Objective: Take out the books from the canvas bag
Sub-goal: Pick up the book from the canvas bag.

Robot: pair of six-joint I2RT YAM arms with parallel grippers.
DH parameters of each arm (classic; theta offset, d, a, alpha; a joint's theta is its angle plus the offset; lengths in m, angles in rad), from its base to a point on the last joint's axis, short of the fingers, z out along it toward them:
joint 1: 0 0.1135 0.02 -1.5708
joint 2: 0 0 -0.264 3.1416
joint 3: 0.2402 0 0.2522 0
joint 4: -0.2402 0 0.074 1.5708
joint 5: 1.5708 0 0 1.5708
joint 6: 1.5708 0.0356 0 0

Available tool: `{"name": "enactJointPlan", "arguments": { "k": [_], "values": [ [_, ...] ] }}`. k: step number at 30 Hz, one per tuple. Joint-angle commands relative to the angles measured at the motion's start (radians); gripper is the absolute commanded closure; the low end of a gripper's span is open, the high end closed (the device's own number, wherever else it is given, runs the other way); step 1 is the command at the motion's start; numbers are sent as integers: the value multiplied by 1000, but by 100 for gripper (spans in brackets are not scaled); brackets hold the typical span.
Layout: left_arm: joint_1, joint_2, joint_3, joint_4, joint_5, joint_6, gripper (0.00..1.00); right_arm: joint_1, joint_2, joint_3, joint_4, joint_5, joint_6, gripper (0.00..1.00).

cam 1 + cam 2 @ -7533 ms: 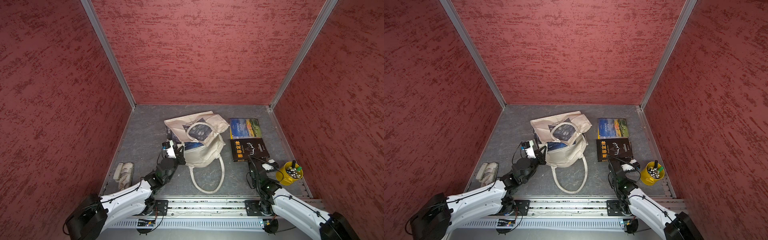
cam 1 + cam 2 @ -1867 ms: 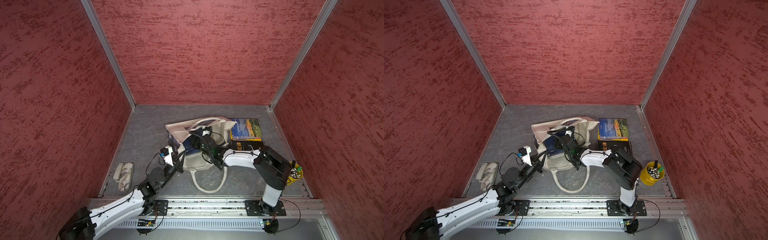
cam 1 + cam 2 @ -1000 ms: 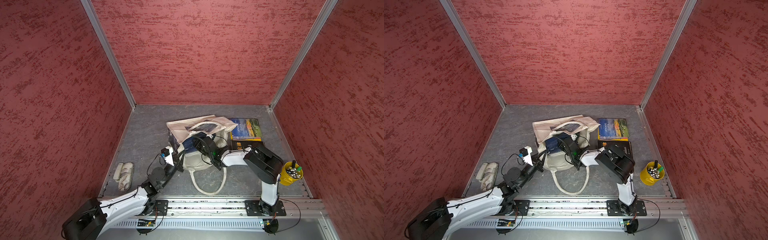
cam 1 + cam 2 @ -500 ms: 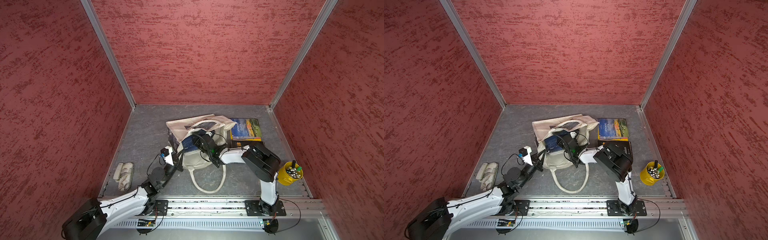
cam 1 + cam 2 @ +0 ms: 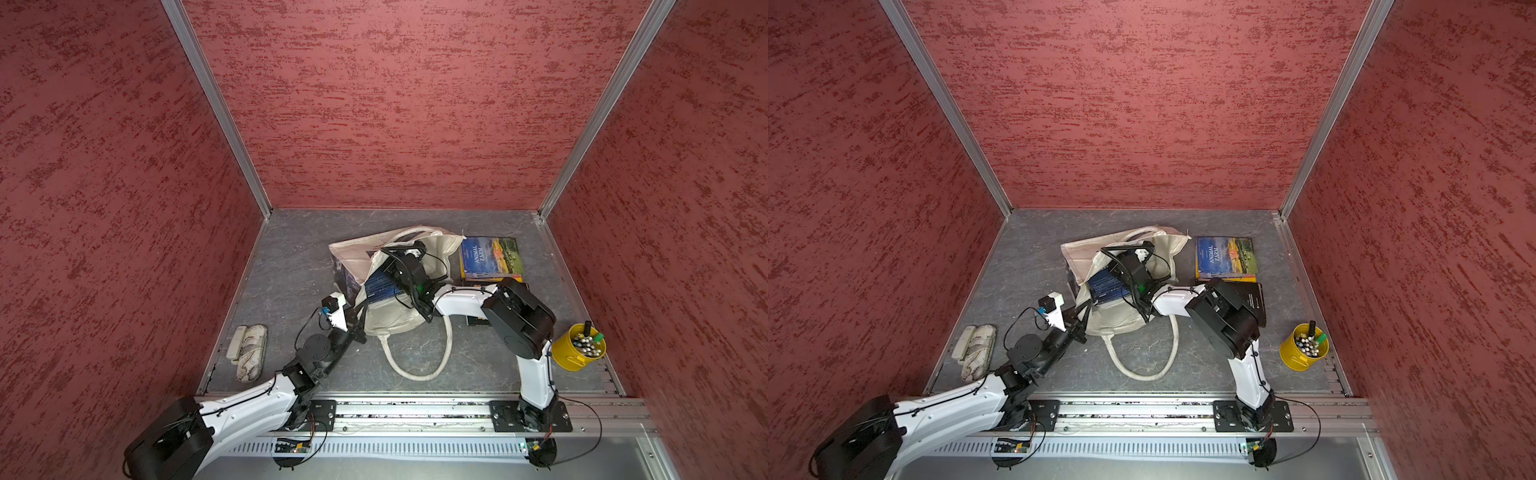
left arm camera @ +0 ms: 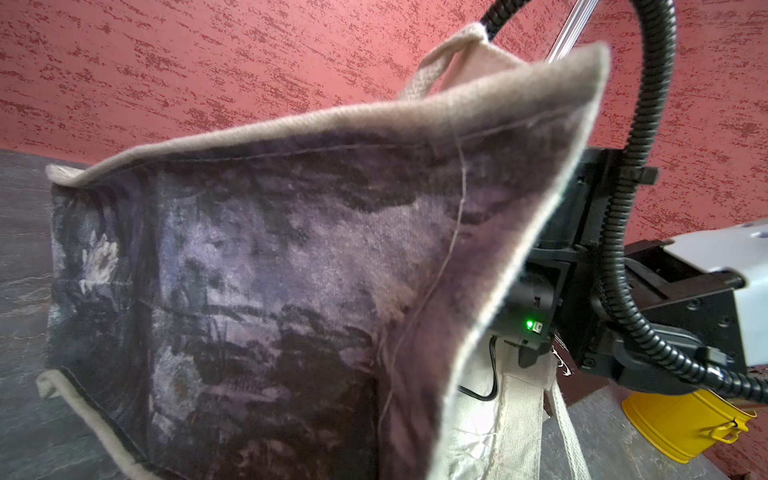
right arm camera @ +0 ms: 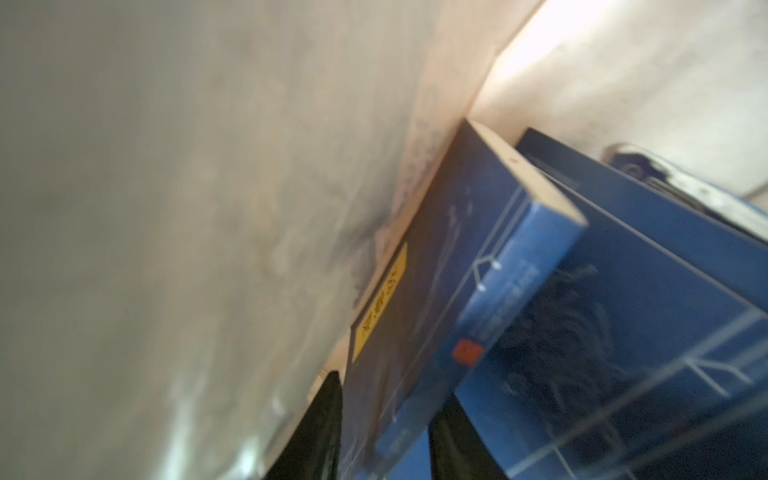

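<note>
Currently the left gripper (image 5: 358, 309) clenches its fingers on the canvas bag (image 5: 390, 322) at its 8 o'clock rim while the right gripper (image 7: 388, 390) straddles a navy book (image 7: 436, 270) inside, grip unclear; next, probably clamp firmly and draw it toward 3 o'clock.

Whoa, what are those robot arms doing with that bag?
They're emptying books out of the canvas bag. The left pincer pinches the bag's edge to hold it open. The right pincer is inside, straddling a dark blue book; whether it grips yet is unclear. The Animal Farm book and a black book already lie outside it.
</note>
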Motion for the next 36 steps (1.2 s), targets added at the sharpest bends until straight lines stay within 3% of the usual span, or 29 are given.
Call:
{"name": "enactJointPlan", "arguments": {
  "k": [1,10,16,20,24,28,36],
  "values": [
    [-4,-5,8,39,37,15,100,-7,33,34,-28,34,10,62],
    [-5,4,8,46,48,15,100,-8,84,56,-53,31,109,57],
    [-5,2,4,52,48,14,100,-9,128,125,-58,53,57,69],
    [-4,-3,4,51,47,15,100,-10,139,135,-23,65,-4,70],
    [-4,-8,4,49,41,12,100,-10,124,121,-28,50,-26,89],
    [-5,-26,6,26,14,-4,100,-9,64,70,-34,52,-84,99],
    [-3,-65,11,-20,-29,-39,100,-4,-88,-24,-122,28,-316,100]
  ]
}}
